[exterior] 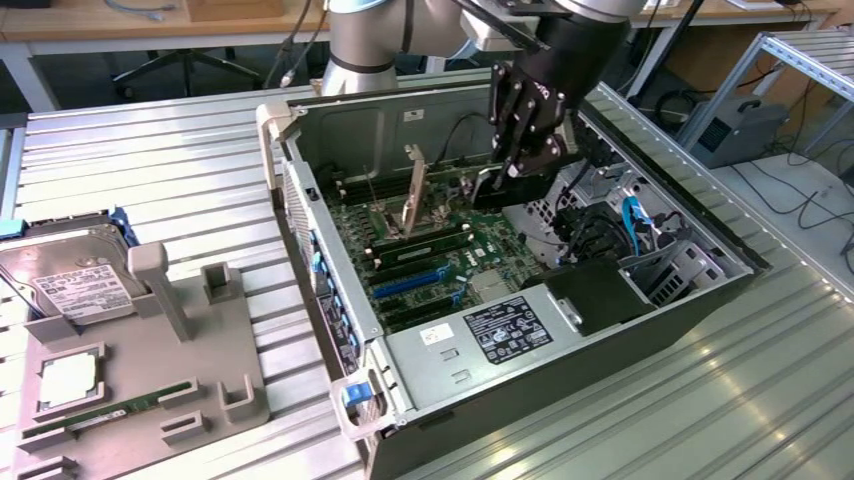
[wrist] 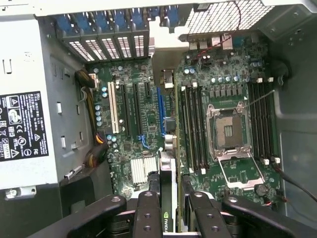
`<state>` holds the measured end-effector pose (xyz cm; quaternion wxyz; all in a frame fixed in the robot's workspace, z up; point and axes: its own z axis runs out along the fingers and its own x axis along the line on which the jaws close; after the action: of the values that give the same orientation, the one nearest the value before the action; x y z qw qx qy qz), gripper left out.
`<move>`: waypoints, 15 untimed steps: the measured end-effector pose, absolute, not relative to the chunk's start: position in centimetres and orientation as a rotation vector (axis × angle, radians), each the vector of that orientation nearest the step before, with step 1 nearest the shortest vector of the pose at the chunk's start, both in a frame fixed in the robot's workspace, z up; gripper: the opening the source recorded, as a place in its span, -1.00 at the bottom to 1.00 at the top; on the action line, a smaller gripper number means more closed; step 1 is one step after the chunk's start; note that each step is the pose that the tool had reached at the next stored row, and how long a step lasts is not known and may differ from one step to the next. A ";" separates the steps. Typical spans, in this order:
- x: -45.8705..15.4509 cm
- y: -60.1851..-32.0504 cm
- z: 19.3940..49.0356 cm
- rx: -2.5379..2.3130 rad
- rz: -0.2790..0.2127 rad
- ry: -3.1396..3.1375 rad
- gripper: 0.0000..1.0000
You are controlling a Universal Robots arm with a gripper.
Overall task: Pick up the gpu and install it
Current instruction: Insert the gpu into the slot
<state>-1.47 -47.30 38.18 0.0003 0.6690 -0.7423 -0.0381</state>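
Observation:
I hold the gpu (wrist: 167, 173) edge-on over the motherboard (wrist: 143, 114), inside the open computer case (exterior: 694, 250). My gripper (wrist: 171, 201) is shut on the card's broad faces, and a small green logo shows between the fingers (wrist: 147, 208). The card's silver end bracket (wrist: 163, 49) points at the rear slot covers. In the exterior view, my gripper (exterior: 518, 172) reaches down into the case with the card's bracket (exterior: 416, 190) standing upright near the rear wall. The card hangs over the expansion slots (wrist: 161, 111), beside the memory slots. I cannot tell whether it touches a slot.
An empty processor socket (wrist: 228, 131) sits between memory slots (wrist: 193, 124). The power supply (exterior: 514, 325) and drive cages (exterior: 661, 275) fill the case's near end. At the exterior view's left, a grey holder (exterior: 147, 370) carries a hard drive (exterior: 67, 275), a processor (exterior: 70, 380) and a memory stick (exterior: 114, 412).

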 end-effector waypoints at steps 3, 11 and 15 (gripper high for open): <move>-1.5 -47.3 37.7 2.101 -0.120 -2.332 -0.46; -2.0 -47.3 36.6 2.101 -0.120 -2.332 -0.46; -2.4 -46.8 35.8 2.111 -0.119 -2.322 -0.46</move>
<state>-2.38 -46.78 35.79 0.0005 0.6722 -0.7394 -0.0380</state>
